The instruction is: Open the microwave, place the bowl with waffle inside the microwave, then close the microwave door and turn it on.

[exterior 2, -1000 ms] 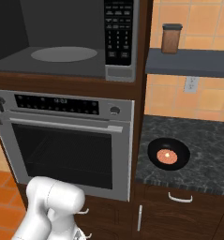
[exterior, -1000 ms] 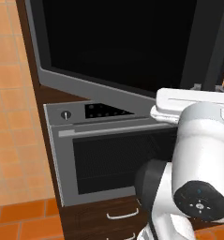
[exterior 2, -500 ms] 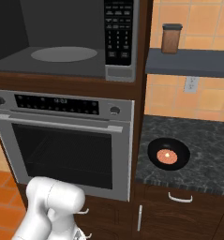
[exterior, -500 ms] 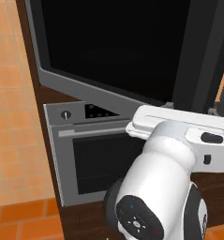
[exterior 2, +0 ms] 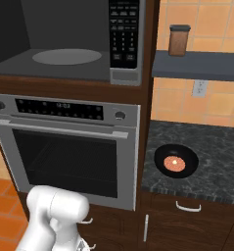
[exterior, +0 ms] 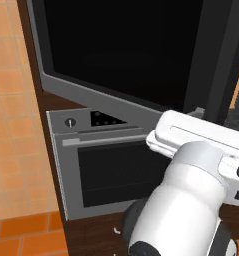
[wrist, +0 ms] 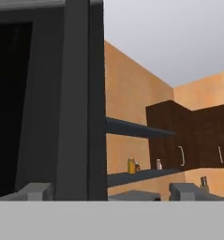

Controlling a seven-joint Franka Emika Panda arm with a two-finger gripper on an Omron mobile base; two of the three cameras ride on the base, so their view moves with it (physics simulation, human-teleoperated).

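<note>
Standing with the microwave door (exterior: 126, 55) swung wide, the claw (wrist: 111, 191) is spread and empty; bowl with waffle (exterior 2: 176, 161) sits low right on the table (exterior 2: 216, 166), well apart from it.

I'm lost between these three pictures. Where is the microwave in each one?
Left base view: the open microwave door, black glass, spans the top.
Right base view: the microwave sits top left, with its cavity open and the keypad beside it.
Hand view: the door is seen close up, and its dark upright handle fills the left half.
Shared landmark: the oven sits directly under it in both base views.
</note>
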